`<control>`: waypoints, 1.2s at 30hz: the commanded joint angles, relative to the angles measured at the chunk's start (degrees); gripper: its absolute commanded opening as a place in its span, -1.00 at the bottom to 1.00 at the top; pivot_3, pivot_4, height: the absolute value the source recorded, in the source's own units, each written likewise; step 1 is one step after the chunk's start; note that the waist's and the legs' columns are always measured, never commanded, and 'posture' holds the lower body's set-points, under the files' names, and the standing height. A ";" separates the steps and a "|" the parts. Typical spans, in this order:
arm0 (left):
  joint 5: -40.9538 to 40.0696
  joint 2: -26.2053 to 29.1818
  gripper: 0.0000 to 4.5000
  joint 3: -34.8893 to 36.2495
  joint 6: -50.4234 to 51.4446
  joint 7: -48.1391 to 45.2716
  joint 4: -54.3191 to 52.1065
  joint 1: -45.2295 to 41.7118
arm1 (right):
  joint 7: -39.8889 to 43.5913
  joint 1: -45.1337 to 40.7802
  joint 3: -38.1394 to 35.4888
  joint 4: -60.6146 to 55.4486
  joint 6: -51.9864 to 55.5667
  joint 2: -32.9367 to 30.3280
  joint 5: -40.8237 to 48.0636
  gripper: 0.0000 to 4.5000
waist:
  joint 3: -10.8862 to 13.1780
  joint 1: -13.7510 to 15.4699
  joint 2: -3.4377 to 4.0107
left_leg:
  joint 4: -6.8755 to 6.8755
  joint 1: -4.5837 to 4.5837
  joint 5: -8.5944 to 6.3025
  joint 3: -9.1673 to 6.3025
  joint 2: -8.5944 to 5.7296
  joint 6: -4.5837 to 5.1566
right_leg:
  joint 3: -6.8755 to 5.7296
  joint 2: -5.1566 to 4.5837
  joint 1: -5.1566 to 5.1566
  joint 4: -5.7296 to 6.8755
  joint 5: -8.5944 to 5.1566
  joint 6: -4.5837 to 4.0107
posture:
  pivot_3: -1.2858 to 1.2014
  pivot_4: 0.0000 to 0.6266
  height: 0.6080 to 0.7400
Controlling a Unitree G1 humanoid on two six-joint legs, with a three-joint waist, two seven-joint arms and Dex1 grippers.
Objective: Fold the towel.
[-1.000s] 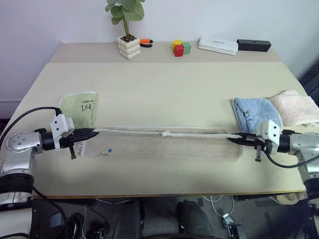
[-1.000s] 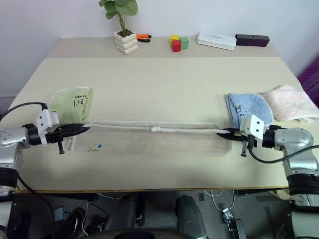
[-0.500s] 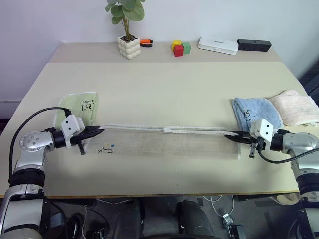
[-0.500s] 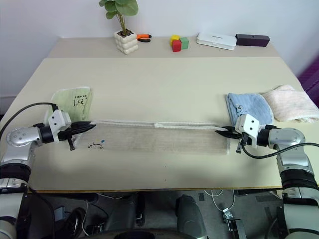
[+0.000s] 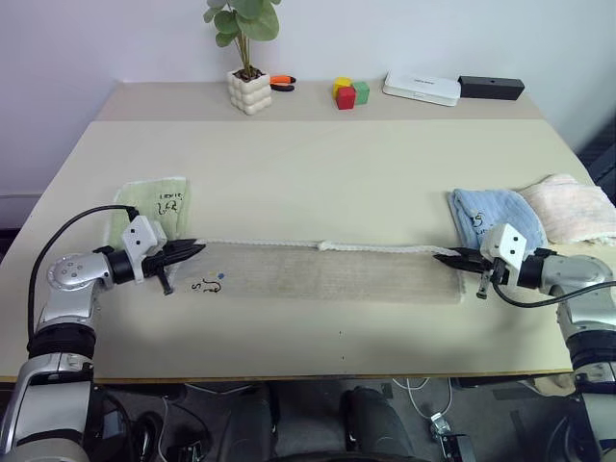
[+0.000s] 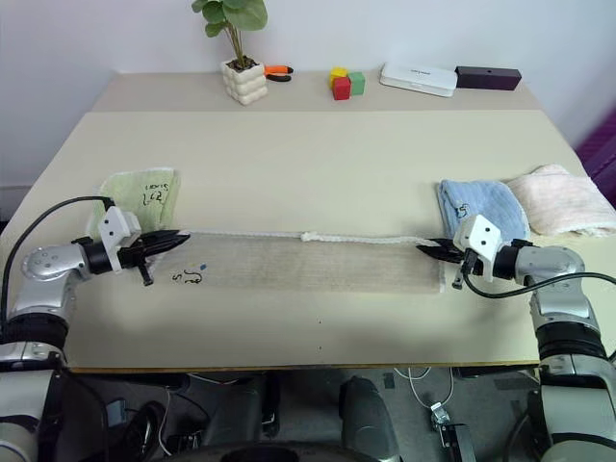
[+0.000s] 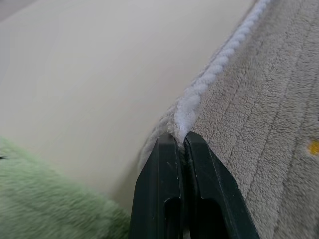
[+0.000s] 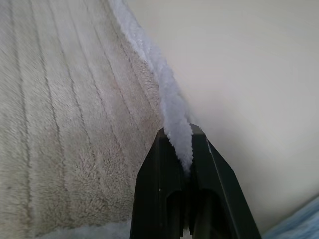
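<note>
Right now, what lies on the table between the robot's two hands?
The beige towel, stretched flat from the left hand to the right hand, each shut on a far corner; the head views show this.

Beige towel (image 5: 327,272) folded lengthwise, flat strip, white edging, near table front

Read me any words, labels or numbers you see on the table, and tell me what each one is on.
Green towel: dark handwritten marks, too small to read.
Blue towel: dark mark, unreadable.
Beige towel: dark embroidered squiggle beside a small blue dot, not legible.
White box and black box: no readable text.
</note>
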 commanded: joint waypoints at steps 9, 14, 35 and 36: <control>-6.11 2.23 1.00 4.17 12.30 -1.02 -7.72 0.33 | -0.71 -0.44 -2.49 -2.09 5.69 -0.91 2.88 0.98 | 0.00 -0.06 0.00 | 0.00 0.00 0.00 -0.01 0.00 0.00 | 0.00 0.00 0.01 0.00 0.00 0.00 | 0.03 -0.52 1.00; -12.01 1.86 1.00 6.29 22.91 -0.95 -18.95 3.28 | -2.93 -0.25 -5.07 -5.12 10.34 0.07 5.72 0.98 | 0.00 -0.05 0.01 | -0.01 0.00 0.00 -0.01 0.01 0.00 | 0.01 -0.01 0.00 0.01 0.00 0.00 | 0.03 -0.52 1.00; -25.92 -16.49 -1.00 9.09 48.39 30.18 -53.94 10.75 | -45.85 12.79 -4.48 -52.27 39.41 28.00 14.11 -0.98 | -0.11 0.14 -0.14 | 0.00 -0.02 0.01 -0.18 -0.01 -0.01 | -0.02 -0.02 0.06 0.01 0.00 0.00 | 0.03 -0.52 1.00; -26.09 -18.49 -1.00 8.88 48.61 31.86 -54.00 11.24 | -47.96 13.51 -3.07 -52.17 39.88 29.34 12.05 -0.98 | -0.11 0.10 -0.14 | -0.02 -0.03 0.01 -0.19 -0.01 -0.03 | -0.01 0.00 0.05 0.01 0.00 0.00 | 0.03 -0.52 1.00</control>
